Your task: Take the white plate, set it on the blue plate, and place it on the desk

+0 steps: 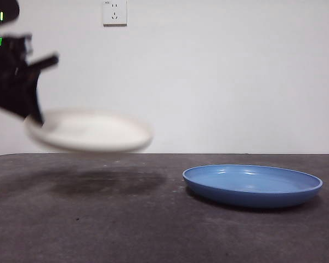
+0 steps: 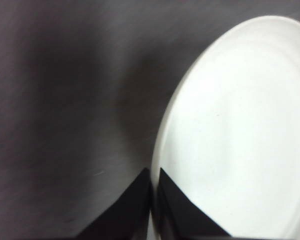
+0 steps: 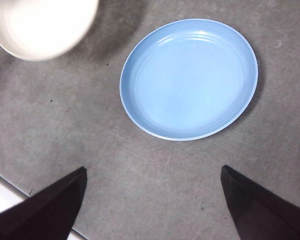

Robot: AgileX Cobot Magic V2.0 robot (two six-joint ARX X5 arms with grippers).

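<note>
The white plate (image 1: 90, 131) hangs clear of the tabletop (image 1: 126, 230) with its shadow beneath, carried nearly level by one rim, probably so it can travel over and settle flat onto the blue plate (image 1: 252, 185), which lies well apart at about three o'clock from it in the front view. The left hand (image 2: 154, 200) pinches the plate's rim, jaws pressed close on its edge. The right hand (image 3: 152, 210) waits spread wide, holding nothing, above the tabletop near the blue plate.

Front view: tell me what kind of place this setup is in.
Probably an indoor lab or test room: a plain white wall with a wall socket, and a bare dark desk holding only a blue plate, while the left gripper holds a white plate aloft.
</note>
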